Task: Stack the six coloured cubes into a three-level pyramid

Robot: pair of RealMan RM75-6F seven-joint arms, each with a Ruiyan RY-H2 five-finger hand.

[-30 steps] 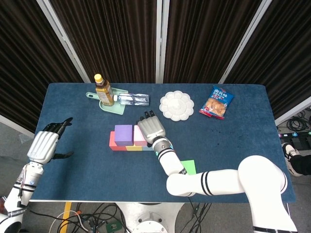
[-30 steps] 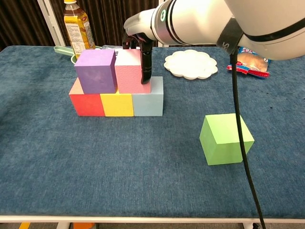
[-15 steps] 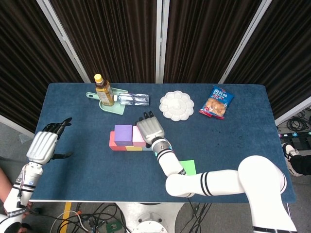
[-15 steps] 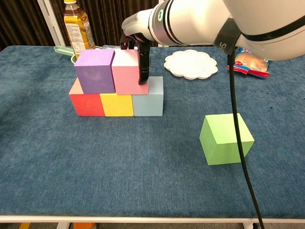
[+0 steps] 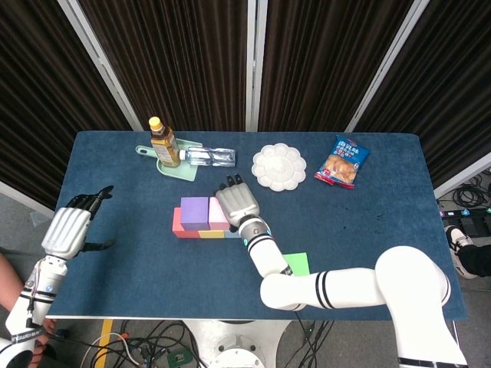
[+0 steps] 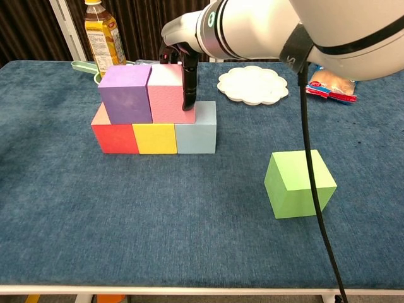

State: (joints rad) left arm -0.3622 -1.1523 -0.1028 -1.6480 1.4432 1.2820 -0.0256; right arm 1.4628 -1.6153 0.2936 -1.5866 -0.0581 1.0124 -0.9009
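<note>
My right hand [image 6: 180,53] grips the pink cube [image 6: 168,95], fingers [image 6: 189,85] down its right face, on the second level touching the purple cube [image 6: 125,93]. Beneath sit red cube [image 6: 113,134], yellow cube [image 6: 156,138] and grey cube [image 6: 196,131]. The green cube [image 6: 298,183] lies apart on the desk [image 6: 158,221]. My left hand [image 5: 69,228] hovers at the desk's edge, fingers apart, holding nothing.

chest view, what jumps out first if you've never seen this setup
The half-built pyramid left of centre: red, yellow and grey-blue cubes in a row, purple and pink on top. The right robot hand reaches in from above, fingers against the pink cube. A lone green cube sits apart, nearer the front right.
</note>
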